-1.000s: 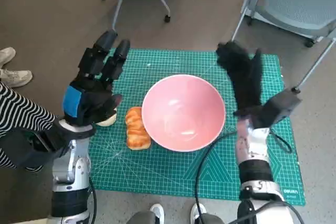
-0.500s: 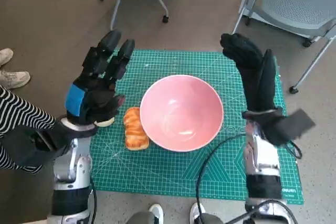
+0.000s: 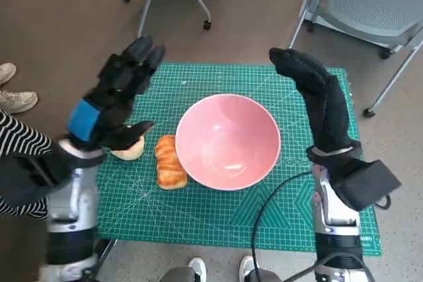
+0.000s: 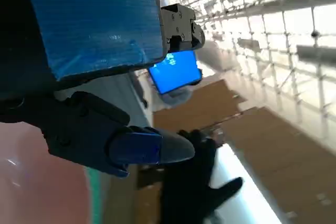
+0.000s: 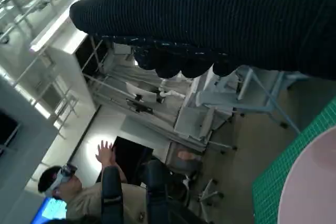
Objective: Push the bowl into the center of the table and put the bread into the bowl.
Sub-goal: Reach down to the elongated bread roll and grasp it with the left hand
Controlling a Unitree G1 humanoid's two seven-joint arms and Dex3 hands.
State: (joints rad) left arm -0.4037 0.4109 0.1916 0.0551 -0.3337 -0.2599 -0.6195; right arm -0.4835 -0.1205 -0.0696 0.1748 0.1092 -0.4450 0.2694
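A large pink bowl (image 3: 227,141) sits empty near the middle of the green cutting mat (image 3: 198,216). A golden bread loaf (image 3: 170,162) lies on the mat just left of the bowl, touching its rim. My left hand (image 3: 111,104) hovers above the mat to the left of the bread, fingers spread and holding nothing. My right hand (image 3: 318,97) is raised over the mat's right side beside the bowl, fingers straight and empty. The bowl's edge (image 5: 310,187) shows in the right wrist view, and a pink patch of the bowl (image 4: 37,182) in the left wrist view.
A pale round bun (image 3: 129,149) lies on the mat under my left hand. Office chairs (image 3: 370,4) stand beyond the table. A person's striped sleeve (image 3: 20,146) and shoes (image 3: 16,97) are at the left, another person's feet (image 3: 198,269) at the table's front.
My right hand has swung away from the bowl's rim to the right and risen. My left hand has turned slightly, uncovering the bun. The bowl sits where it was.
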